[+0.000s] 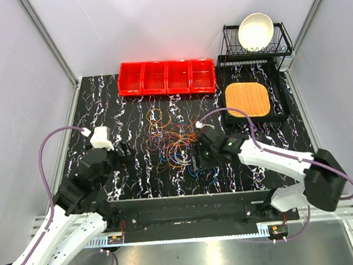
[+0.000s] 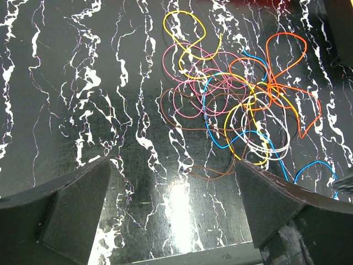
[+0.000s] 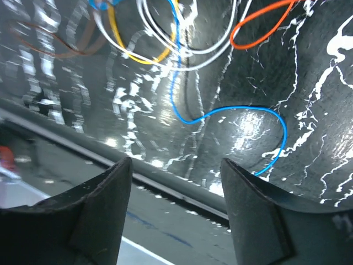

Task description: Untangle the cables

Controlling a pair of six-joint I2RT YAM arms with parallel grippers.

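Cables: we've got the cables [image 1: 172, 139] heaped in one loose knot in the middle of the desk [image 1: 102, 113], between the two arms and well short of the red bins [image 1: 166, 77].
Left gripper: the left gripper [image 2: 174, 204] hovers near the left side of the heap, jaws wide, nothing between them.
Right gripper: the right gripper [image 3: 176, 193] sits low at the heap's near right edge, jaws wide and empty too. A blue wire [image 3: 231, 110] curls just beside its right-hand finger.
Feel: hair-thin and, we reckon, next to weightless. The wires are springy and curly, not limp, so we expect a pulled strand to drag its neighbours along.
Slip: the insulation looks smooth and each strand is very thin, so one could slide out unless the jaws close right down on it.
Where to hold: we'd go for the outliers. The yellow loop [image 2: 185, 27] stands clear at the far edge, the orange loop [image 2: 287, 55] bulges out to the side, and the blue wire trails free.
Avoid: the crowded centre, where the colours cross. A pinch there would likely catch several strands at once.
Risk: the wires lie flat on the desk, so the fingertips may skate over one.
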